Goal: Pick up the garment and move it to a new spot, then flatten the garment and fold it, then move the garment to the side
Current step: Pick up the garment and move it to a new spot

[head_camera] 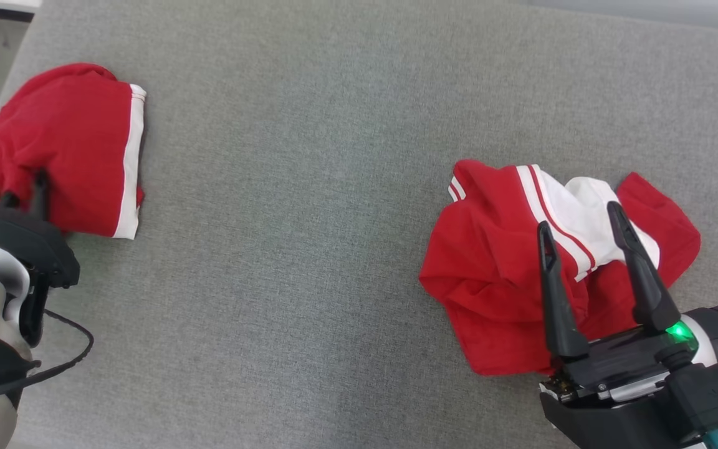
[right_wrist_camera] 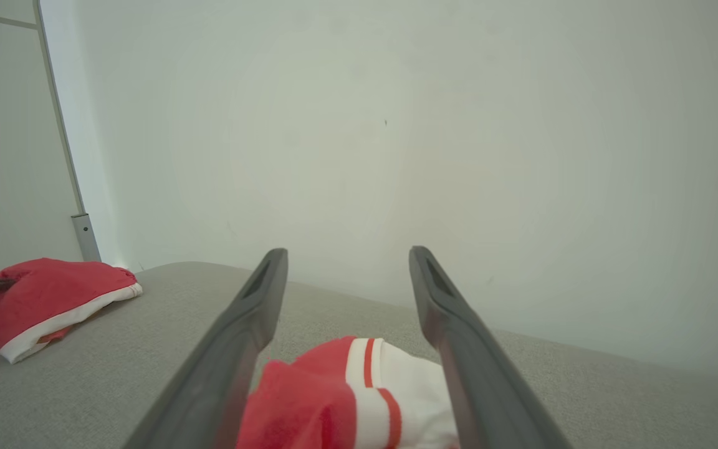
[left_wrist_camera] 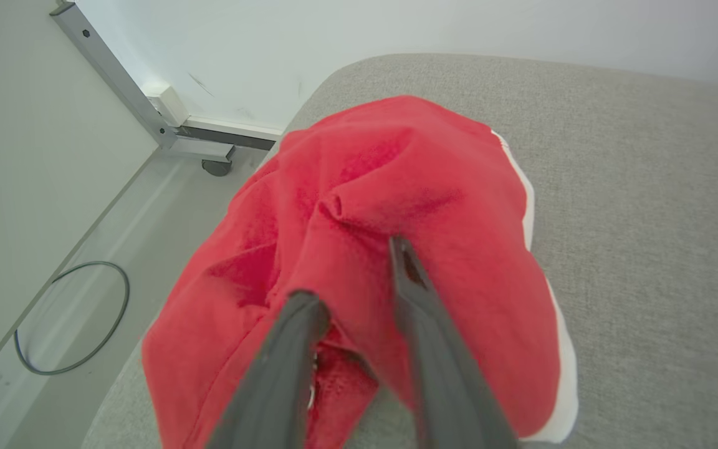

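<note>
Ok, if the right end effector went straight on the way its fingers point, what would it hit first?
Probably nothing nearby: the right end effector aims over the crumpled red and white garment below it, toward the pale wall beyond the grey fabric surface. Depth is unclear.

Grey fabric surface (head_camera: 334,187), two items lying on it.
Folded red garment (head_camera: 66,143) with a white band lies at the left edge (near the corner); crumpled red-and-white garment (head_camera: 496,274) lies well apart, right side.

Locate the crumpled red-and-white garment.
Head view, right side: the crumpled garment lies on the grey surface beneath the right pincer, apart from the other garment at left.
</note>
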Motion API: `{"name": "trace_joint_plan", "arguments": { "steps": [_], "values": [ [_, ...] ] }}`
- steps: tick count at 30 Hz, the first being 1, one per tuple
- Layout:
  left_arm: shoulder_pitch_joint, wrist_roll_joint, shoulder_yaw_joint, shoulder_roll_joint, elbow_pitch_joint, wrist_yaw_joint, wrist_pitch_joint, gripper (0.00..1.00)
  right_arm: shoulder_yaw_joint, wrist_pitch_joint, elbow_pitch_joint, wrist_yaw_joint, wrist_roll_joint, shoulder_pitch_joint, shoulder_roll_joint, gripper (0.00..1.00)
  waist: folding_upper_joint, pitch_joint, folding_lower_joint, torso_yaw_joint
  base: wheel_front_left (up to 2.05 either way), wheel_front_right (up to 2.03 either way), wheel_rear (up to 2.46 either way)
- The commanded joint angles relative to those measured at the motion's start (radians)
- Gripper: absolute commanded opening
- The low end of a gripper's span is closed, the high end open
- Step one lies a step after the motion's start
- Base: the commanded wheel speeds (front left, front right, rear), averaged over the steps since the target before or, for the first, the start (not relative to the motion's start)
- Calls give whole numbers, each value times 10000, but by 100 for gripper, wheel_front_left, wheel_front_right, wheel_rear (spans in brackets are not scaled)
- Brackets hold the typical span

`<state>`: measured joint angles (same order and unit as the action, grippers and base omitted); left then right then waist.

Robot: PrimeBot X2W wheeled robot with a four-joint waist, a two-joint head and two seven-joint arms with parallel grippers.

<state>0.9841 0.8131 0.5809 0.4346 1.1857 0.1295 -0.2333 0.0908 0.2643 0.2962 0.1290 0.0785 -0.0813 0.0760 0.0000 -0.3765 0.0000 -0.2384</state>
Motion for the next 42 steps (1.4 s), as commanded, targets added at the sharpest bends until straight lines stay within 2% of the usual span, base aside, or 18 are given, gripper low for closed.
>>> {"name": "trace_joint_plan", "arguments": {
  "steps": [1, 9, 20, 27, 30, 34, 36, 41, 42],
  "values": [
    [-150, 131, 13, 8, 43, 1, -38, 100, 35, 9, -21, 35, -41, -28, -8, 100, 0, 131, 0, -16, 0, 0, 0],
    [-297, 356, 222, 291, -15, -7, 63, 100, 149, 9, -277, 35, -288, 6, -152, 100, 0, 846, 0, 14, 0, 0, 0],
    [-715, 1136, 496, 675, -331, -5, 1830, 100, 135, 8, -487, 36, -598, 94, -257, 100, 0, 1497, 0, 121, 0, 0, 0],
    [-721, 1028, 565, 1075, -691, -5, 778, 100, 35, 7, -627, 36, -1007, 156, -270, 100, 0, 2017, 0, 359, 0, 0, 0],
    [-809, 1219, 385, 1024, -955, -5, 204, 100, -19, 8, -710, 36, -1133, 224, -270, 100, 0, 2311, 0, 547, 0, 0, 0],
    [-1066, 860, 309, 1142, -1587, -70, -272, 100, -171, 8, -823, 36, -1221, 333, -269, 100, 0, 2713, 0, 908, 0, 0, 0],
    [-1223, 644, 112, 1176, -2113, -202, -314, 100, -266, 8, -872, 36, -1282, 416, -267, 100, 0, 2836, 0, 1055, 0, 0, 0],
    [-2389, -237, -1221, 1173, -4399, -807, -312, 100, -477, 8, -1102, 36, -1409, 612, -270, 100, 0, 3107, 0, 1388, 0, 0, 0],
    [-2389, -237, -1221, 1173, -4399, -807, -312, 100, -477, 8, -1102, 36, -1409, 612, -270, 100, 0, 3107, 0, 1388, 0, 0, 0]
  ]
}}
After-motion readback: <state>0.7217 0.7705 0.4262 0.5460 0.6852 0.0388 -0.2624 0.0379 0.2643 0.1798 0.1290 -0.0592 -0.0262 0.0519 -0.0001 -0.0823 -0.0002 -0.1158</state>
